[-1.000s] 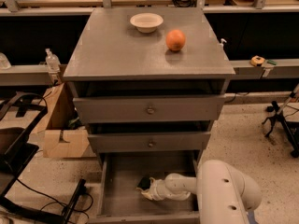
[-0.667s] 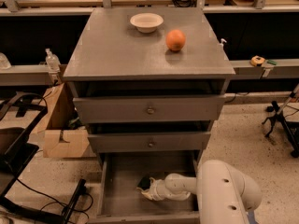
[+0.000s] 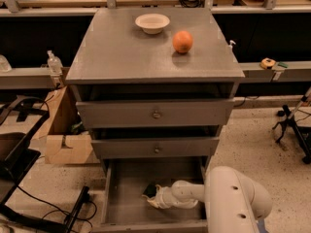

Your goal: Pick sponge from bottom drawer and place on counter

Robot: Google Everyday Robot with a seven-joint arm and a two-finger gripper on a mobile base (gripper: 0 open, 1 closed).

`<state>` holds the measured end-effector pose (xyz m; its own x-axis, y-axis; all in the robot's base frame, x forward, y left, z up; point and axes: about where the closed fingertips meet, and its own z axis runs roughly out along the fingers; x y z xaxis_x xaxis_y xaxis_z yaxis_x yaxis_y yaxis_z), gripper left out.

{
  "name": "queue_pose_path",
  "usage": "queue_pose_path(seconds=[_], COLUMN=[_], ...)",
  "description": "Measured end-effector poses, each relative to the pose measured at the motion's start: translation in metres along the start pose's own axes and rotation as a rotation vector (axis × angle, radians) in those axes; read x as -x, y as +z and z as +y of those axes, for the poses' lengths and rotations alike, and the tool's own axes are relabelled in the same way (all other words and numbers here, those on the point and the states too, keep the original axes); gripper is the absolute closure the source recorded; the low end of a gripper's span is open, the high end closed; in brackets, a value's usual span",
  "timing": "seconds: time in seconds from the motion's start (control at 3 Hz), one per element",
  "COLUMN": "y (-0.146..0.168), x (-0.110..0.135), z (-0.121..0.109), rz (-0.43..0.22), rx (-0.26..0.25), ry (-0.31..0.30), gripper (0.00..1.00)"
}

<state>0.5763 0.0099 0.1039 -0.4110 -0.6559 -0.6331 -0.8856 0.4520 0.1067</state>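
The bottom drawer (image 3: 124,191) is pulled open below the cabinet. Inside it lies a small dark sponge (image 3: 149,190) with a pale edge, near the tray's middle. My gripper (image 3: 156,198) reaches in from the right, low in the drawer, right against the sponge and covering part of it. My white arm (image 3: 233,198) fills the lower right of the camera view. The grey counter (image 3: 126,52) tops the cabinet.
An orange (image 3: 182,41) and a white bowl (image 3: 152,23) sit at the back of the counter. Two upper drawers (image 3: 155,113) with round knobs are closed. A cardboard box (image 3: 63,140) and black cables lie on the floor to the left.
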Motion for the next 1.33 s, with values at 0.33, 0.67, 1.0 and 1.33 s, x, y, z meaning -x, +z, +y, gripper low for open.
queue_pose_path(seconds=[0.33, 0.67, 1.0, 1.33], y=[0.0000, -0.0002, -0.0002, -0.0002], x=[0.0000, 0.0001, 0.0001, 0.0001], z=[0.0000, 0.0000, 0.0000, 0.0000], rz=[0.000, 0.000, 0.000, 0.000], rx=[0.000, 0.000, 0.000, 0.000], ry=[0.000, 0.000, 0.000, 0.000], gripper=[1.00, 1.00, 1.00, 1.00])
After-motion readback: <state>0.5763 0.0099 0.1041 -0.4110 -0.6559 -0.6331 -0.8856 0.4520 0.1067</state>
